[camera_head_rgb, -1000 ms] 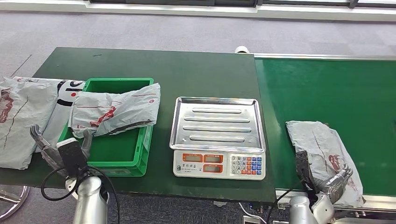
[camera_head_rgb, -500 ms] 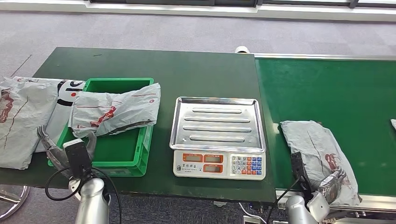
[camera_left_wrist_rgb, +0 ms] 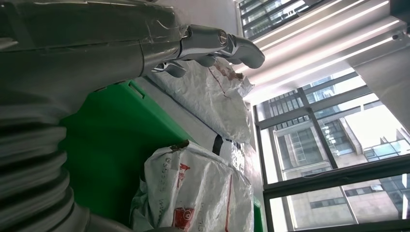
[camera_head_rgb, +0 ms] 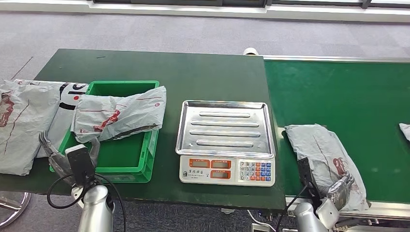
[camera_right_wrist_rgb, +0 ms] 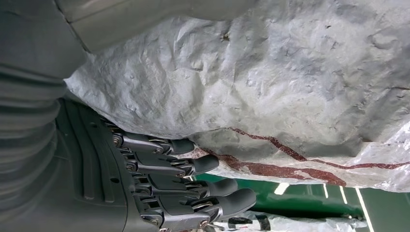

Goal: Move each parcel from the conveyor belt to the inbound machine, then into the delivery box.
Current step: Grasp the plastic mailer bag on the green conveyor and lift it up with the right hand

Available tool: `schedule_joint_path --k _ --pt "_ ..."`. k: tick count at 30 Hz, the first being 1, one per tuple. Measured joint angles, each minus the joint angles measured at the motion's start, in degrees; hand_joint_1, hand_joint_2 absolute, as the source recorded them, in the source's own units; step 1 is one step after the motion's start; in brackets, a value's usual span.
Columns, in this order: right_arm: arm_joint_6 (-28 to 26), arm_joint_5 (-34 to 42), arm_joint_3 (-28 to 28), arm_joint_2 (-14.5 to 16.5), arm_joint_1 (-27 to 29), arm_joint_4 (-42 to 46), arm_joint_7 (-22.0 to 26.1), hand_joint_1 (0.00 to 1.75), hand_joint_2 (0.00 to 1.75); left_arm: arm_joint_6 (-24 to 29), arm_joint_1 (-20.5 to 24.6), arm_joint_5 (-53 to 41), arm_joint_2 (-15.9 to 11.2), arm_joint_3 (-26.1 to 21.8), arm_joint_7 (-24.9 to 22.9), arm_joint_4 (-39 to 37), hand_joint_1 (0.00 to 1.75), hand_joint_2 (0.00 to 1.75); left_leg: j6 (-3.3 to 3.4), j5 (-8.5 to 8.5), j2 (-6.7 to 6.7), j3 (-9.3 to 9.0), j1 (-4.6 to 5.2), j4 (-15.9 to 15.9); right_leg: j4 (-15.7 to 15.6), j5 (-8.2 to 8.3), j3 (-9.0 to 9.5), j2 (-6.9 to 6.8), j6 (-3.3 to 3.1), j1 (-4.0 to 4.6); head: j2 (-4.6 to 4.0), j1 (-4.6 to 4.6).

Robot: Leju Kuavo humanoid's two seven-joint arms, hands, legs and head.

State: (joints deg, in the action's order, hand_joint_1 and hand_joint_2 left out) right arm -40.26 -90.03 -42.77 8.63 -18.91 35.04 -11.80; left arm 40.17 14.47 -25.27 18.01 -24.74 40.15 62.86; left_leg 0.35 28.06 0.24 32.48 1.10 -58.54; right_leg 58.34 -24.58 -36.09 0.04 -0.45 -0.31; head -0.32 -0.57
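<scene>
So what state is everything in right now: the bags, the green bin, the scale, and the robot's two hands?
Grey plastic parcel on the green conveyor belt: lying flat, its near edge touched by the open right hand.
Steel-topped weighing scale: tray bare.
Green plastic crate: open-topped, a grey parcel draped across its rim.
Large grey parcels at the table's left end: lying flat.
Left hand: fingers spread, holding nothing, by the crate's near corner.
Another parcel: barely visible at the belt's far right.
</scene>
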Motion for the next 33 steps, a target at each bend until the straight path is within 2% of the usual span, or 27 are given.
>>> schedule_joint_path --k 33 --pt "0.0 0.0 1.7 -0.4 0.0 -0.9 -0.2 0.0 1.75 0.0 -0.5 -1.1 -0.1 -0.2 0.0 0.6 0.0 1.75 0.0 0.0 -0.03 0.02 0.0 0.0 0.0 0.0 0.0 -0.03 0.0 0.0 0.0 -0.02"
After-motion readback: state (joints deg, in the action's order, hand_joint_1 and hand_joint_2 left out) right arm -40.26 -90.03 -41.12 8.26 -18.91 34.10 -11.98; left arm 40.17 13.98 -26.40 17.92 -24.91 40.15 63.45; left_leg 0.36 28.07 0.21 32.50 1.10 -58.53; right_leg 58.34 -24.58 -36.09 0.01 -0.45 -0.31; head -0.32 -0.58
